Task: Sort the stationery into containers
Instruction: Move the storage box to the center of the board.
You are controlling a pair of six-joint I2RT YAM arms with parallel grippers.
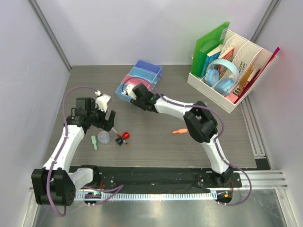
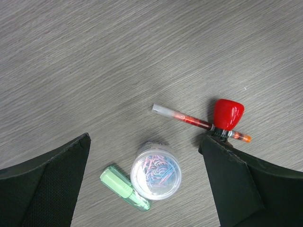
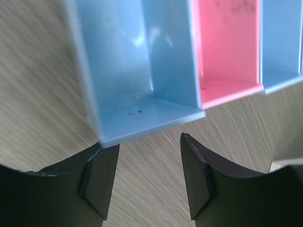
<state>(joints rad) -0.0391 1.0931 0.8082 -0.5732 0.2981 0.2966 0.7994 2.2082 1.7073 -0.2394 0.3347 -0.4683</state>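
The containers, a joined row of light blue, pink, light blue and dark blue trays, stand at the table's back centre. My right gripper hovers at their near end, over bare table just outside the first blue tray, open and empty; in the top view the right gripper covers that end. My left gripper is wide open above a round clear tub of paper clips, with a green piece touching it. A red pen with a separate red and black piece across it lies to the right. An orange piece lies apart.
A white perforated organizer stands at the back right with books, a green folder and blue headphones. Grey walls close in the table on the left, back and right.
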